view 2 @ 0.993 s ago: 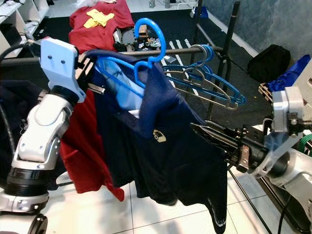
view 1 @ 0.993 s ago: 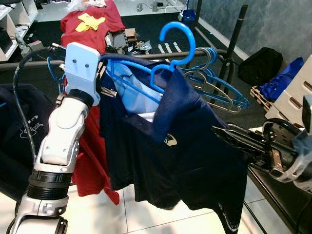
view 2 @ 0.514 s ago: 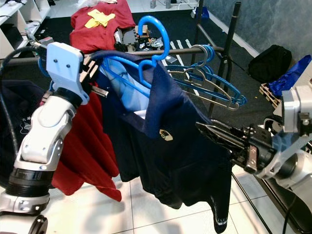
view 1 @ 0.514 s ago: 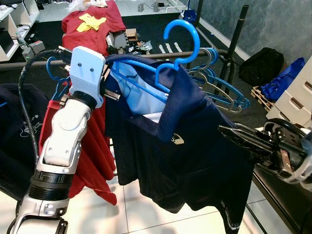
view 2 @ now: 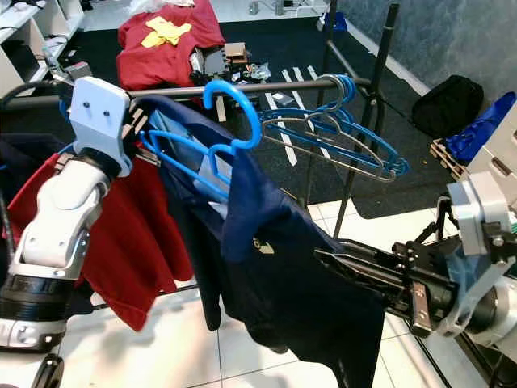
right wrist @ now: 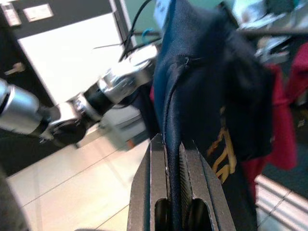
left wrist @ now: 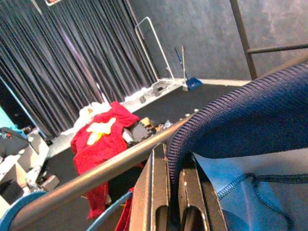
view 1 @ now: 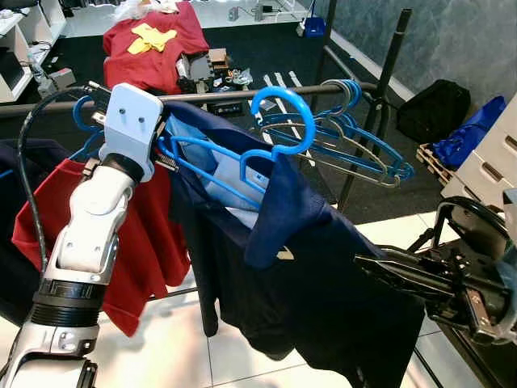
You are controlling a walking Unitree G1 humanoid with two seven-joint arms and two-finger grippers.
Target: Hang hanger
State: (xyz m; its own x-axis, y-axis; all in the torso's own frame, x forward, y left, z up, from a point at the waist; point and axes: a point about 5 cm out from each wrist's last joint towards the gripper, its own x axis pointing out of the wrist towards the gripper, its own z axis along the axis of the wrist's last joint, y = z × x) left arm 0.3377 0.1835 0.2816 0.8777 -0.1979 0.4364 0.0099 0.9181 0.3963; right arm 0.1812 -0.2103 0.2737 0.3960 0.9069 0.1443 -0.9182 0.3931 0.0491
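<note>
A navy polo shirt [view 1: 323,283] hangs on a blue hanger [view 1: 279,121] whose hook sits level with the grey rail [view 1: 218,95]. I cannot tell whether the hook rests on the rail. My left gripper [view 1: 164,145] is raised by the rail and shut on the shirt's collar edge beside the hanger's end, as the left wrist view shows, with the navy cloth [left wrist: 240,110] between its fingers [left wrist: 159,173]. My right gripper [view 1: 365,265] is lower and to the right, shut on the shirt's other side; the cloth [right wrist: 202,86] runs between its fingers [right wrist: 192,163].
A red shirt [view 1: 153,234] hangs on the rail to the left, with a dark garment [view 1: 16,210] beyond it. Several empty blue and grey hangers [view 1: 355,153] hang at the rail's right end by the black post [view 1: 380,89]. A black bag [view 1: 432,109] and drawers [view 1: 493,162] stand right.
The hanger's hook has come down from above the rail to rail height and the shirt has sunk a little. My right gripper has moved a little sideways with the cloth. The left gripper stays by the rail.
</note>
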